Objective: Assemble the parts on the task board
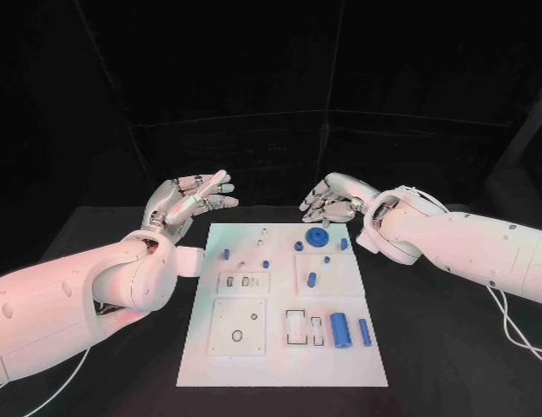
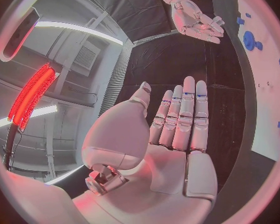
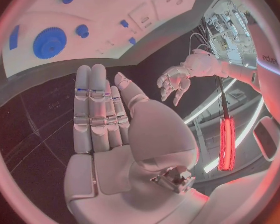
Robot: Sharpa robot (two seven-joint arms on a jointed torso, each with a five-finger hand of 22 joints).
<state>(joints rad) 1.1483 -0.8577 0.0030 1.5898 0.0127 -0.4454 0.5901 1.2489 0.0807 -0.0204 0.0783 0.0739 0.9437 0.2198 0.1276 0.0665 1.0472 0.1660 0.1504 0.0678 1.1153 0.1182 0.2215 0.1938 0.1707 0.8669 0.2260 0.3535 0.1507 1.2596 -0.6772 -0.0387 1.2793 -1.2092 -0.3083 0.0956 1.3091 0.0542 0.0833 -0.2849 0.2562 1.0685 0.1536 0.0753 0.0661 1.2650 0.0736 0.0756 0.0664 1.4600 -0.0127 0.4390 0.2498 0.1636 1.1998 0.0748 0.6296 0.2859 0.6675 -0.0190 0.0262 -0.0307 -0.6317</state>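
Both arms reach toward the far end of the black surface [image 1: 95, 228], and each robot hand is empty with its fingers apart. On the left, the robot hand [image 1: 194, 201] hovers just off the far left corner of the task board [image 1: 284, 369], palm facing inward and fingers stretched out nearly straight; the left wrist view shows that palm bare [image 2: 171, 129]. On the right, the robot hand [image 1: 331, 201] hangs above the far edge of the board, near its far right corner, with fingers loosely bent over nothing; its own wrist view shows the palm flat and the fingers extended side by side [image 3: 102, 119]. Neither touches the board or any part. The board lies lengthwise in the middle of the surface, running from the near edge toward the far one. A blue gear [image 1: 316, 235] lies flat near the board's far edge, closest to the right robot hand, with a small blue piece [image 1: 299, 246] just beside it. A blue peg [image 1: 313, 280] stands toward the middle of the board, and two small blue pieces [image 1: 226, 254] sit nearer the left edge. Toward the near right corner, a thick blue cylinder [image 1: 340, 330] lies beside a thinner blue pin [image 1: 362, 331], the two just apart.
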